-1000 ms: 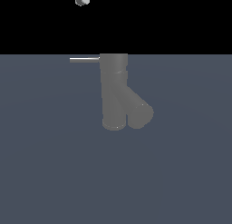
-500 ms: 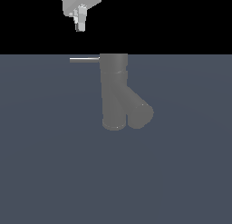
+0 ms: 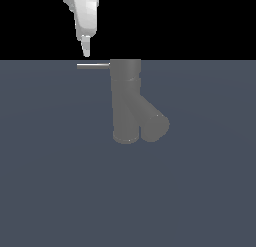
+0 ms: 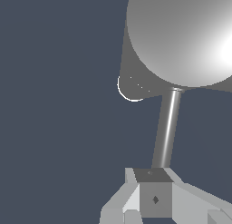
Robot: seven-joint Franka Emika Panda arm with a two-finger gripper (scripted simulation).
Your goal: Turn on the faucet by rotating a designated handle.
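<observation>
We've dropped the gripper (image 3: 86,53) to just above the handle (image 3: 93,66) tip; claw width unclear, contact's next.

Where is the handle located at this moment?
In the exterior view, the handle projects from the top of the faucet toward the exterior view's left, with the end effector just above its free end.
</observation>
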